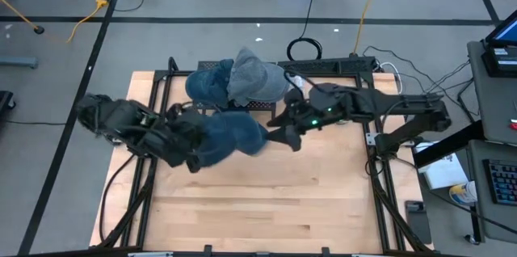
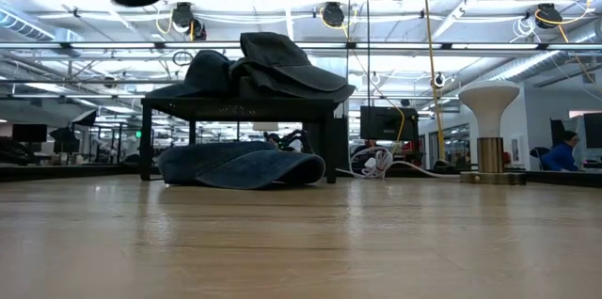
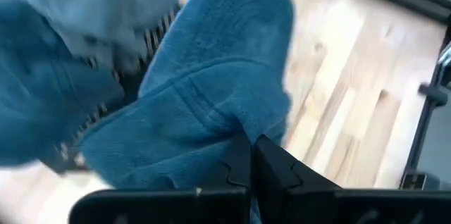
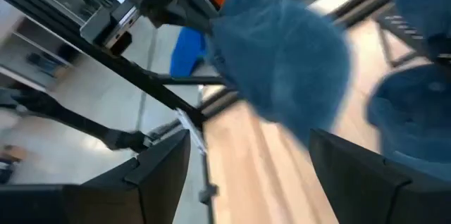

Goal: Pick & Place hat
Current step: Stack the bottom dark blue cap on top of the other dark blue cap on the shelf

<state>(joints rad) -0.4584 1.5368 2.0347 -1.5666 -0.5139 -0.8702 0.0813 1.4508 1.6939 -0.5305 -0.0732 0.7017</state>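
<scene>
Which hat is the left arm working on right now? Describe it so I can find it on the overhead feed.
Start at the black rack along the table's far edge, where a grey hat and another blue hat are piled. The target is the blue hat held up over the wood just in front of it, at the left gripper. It alone is up in the air.

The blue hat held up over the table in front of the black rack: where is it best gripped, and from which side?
Probably at the brim. The blue hat is held up over the wooden table, its brim edge thin and spread wide toward the right gripper, so a pinch there looks easiest. Come from the right, since the left gripper sits with fingers together at the fabric. The right gripper, open, hovers at the hat's other end.
</scene>
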